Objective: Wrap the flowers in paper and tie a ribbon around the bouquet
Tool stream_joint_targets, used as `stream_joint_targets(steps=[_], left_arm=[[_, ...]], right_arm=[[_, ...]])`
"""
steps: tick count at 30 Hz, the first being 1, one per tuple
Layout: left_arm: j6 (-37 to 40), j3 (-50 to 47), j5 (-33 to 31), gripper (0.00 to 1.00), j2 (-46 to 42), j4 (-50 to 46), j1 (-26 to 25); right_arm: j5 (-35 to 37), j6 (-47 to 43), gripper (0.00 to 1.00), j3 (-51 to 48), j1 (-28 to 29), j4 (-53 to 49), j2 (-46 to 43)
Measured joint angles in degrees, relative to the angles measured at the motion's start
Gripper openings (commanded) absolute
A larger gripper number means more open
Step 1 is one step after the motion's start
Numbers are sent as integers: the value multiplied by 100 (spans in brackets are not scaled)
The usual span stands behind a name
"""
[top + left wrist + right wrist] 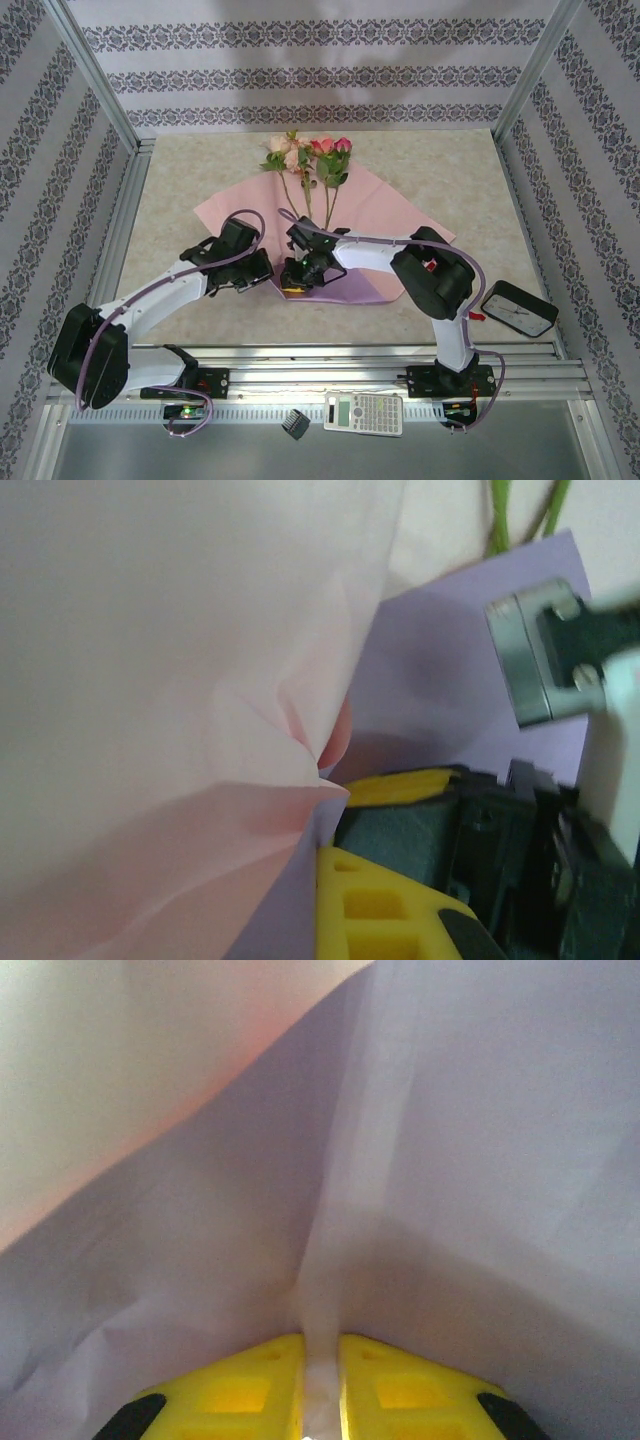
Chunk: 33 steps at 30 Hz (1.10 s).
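- Well, off to the sides I see a phone (pixel 518 307) beside the right arm and a calculator (pixel 365 412) at the front edge by the arm bases. Both are well apart from the work.
- The left gripper (pixel 258 272) and right gripper (pixel 298 275) crowd the near corner of the paper (pixel 385 215), just beside each other. A raised part of the sheet blocks much of my left wrist view.
- The paper is thin and creased, pale pink side up, lilac where the near corner is turned over. It lies mid-table (pixel 180 200).
- The flowers (pixel 310 160) lie on it with their long axis running far to near. The blooms are at the far end and the thin green stems point towards the grippers.
- The right gripper's yellow fingers (pixel 250 1385) are nearly together, with a fold of paper between them.
- The left gripper is closed, but I cannot tell whether it has paper in it.
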Motion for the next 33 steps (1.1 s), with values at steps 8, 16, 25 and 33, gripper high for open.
stream_joint_targets(steps=[8,16,25,33], left_arm=[[1091,555,-448,0,343,-396,-385],[1989,1338,-793,0,1091,-566,-1005],[2723,2168,-848,17,2205,-549,-1665],[2903,2583,-503,26,3193,-492,-1790]], right_arm=[[-299,181,32,-542,-380,446,-490],[-234,374,15,-1298,-1062,610,-1725],[306,730,9,-2741,-1816,431,-2695],[448,752,9,-3060,-2210,214,-3161]])
